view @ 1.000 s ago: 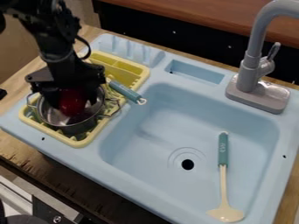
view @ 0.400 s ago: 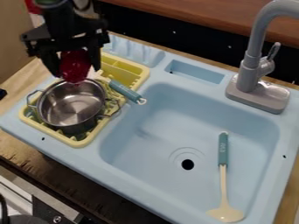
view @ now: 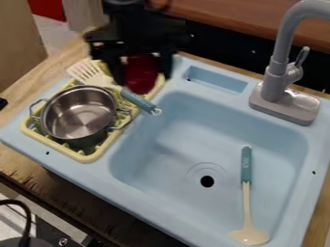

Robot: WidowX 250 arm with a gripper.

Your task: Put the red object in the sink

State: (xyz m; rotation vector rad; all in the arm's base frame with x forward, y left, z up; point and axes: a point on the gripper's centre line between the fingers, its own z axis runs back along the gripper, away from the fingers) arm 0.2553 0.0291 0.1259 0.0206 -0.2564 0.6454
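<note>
Nearest us, a cream-headed ladle with a teal handle (view: 246,166) lies in the basin of the light blue plastic sink (view: 77,171), its head toward us and its handle pointing away, to the right of the round dark drain hole (view: 207,181). To the left of the basin, we see a shiny metal pot with two wire handles (view: 78,115) upright in a yellow plastic dish rack (view: 89,157). Just beyond the pot, a cream slotted spatula with a teal handle (view: 138,100) slants across the rack, the handle's end toward the basin. Farther back, the black two-finger gripper (view: 143,75) hangs over the far part of the rack, its fingers closed around the rounded red object (view: 141,72). We find that object between the two fingers, one on each side, its lower end poking a little below their tips. At the far right stands the grey faucet (view: 276,84).
</note>
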